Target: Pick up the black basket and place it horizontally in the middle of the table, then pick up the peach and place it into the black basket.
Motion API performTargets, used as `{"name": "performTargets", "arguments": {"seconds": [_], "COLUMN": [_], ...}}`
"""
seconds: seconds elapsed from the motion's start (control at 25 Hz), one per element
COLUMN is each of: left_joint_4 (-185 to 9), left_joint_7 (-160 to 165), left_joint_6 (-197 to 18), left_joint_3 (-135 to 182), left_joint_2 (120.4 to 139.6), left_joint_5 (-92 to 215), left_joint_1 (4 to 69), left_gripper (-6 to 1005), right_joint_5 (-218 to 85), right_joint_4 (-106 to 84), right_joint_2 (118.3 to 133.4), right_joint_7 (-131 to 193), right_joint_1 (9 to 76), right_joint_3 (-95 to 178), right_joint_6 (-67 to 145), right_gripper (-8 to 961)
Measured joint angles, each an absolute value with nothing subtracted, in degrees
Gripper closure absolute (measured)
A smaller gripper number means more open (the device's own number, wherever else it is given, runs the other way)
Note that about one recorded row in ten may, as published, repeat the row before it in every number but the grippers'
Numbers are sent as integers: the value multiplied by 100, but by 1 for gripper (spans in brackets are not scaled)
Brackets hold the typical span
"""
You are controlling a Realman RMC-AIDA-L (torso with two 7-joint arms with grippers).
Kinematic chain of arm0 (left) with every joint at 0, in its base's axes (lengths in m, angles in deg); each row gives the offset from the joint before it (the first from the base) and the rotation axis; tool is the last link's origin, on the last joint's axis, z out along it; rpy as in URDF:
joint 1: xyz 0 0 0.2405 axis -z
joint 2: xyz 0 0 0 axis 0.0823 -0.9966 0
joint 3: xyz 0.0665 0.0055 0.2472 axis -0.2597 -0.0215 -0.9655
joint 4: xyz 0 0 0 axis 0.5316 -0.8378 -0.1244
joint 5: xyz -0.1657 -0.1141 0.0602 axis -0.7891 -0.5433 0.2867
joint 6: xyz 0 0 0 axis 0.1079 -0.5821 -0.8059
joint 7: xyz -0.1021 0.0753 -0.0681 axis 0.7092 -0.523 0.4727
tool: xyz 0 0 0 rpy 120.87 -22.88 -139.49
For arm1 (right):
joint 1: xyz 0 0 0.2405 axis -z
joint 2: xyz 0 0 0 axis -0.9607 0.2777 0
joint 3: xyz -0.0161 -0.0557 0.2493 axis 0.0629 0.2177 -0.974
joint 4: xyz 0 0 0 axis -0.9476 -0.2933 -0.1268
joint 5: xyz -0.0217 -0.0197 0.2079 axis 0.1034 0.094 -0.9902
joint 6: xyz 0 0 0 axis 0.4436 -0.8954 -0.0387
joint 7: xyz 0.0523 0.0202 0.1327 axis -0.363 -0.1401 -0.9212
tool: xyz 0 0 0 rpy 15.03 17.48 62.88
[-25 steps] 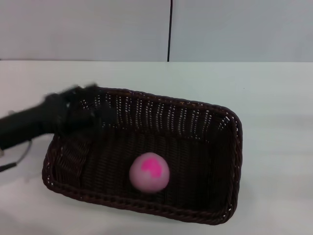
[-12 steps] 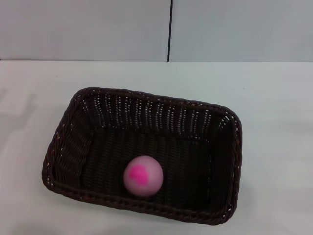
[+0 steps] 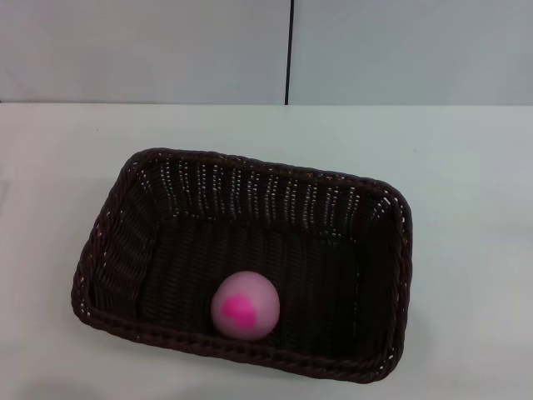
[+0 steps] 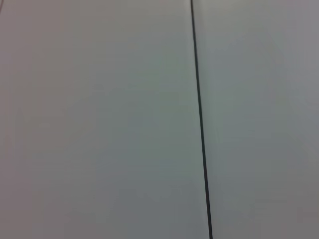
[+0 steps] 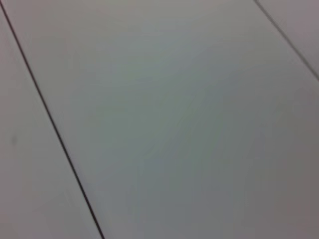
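- The basket is seen lying flat on the table.
- The peach is seen inside the basket, near its front wall.
- Neither hand is shown; their state cannot be told.

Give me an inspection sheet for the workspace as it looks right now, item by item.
Surface: white table, plain and unmarked.
Job's things: black basket sits lengthwise across the middle of the table, slightly skewed; peach lies inside it on the floor, near the front wall.
Clutter: nothing seen.
Grippers: left and right both out of view; the wrist views show only wall panels.
Cables: nothing seen.
Surroundings: pale grey wall behind the table, with a dark vertical seam.
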State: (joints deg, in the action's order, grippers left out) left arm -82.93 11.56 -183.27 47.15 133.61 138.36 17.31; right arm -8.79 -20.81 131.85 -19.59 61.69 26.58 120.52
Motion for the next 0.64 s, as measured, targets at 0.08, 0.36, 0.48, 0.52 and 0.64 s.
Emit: {"name": "performTargets", "arguments": {"seconds": [0.08, 0.36, 0.48, 0.52, 0.64], "left_joint_4": [-8284, -8220, -8199, -8199, -8200], "left_joint_7": [1182, 1218, 1279, 1279, 1471], "left_joint_6": [-18301, -18270, -18213, -18213, -18177], "left_joint_3": [4726, 4781, 4859, 4859, 4885], "left_joint_2": [13359, 13346, 13342, 13342, 13331], "left_joint_5": [13836, 13834, 13832, 13832, 13832], "left_joint_1": [1752, 1804, 1837, 1837, 1866], "left_gripper": [153, 153, 153, 153, 153], "right_joint_5": [-879, -879, -879, -879, -879], "right_joint_4": [-2074, -2071, -2052, -2030, -1973], "right_joint_2": [13190, 13193, 13193, 13193, 13192], "right_joint_7": [-1950, -1944, -1942, -1942, -1941], "right_joint_1": [6168, 6149, 6135, 6132, 6118], "right_joint_3": [2639, 2599, 2493, 2426, 2234], "right_joint_6": [12050, 12003, 11969, 11966, 11964], "right_gripper": [451, 451, 451, 451, 451]}}
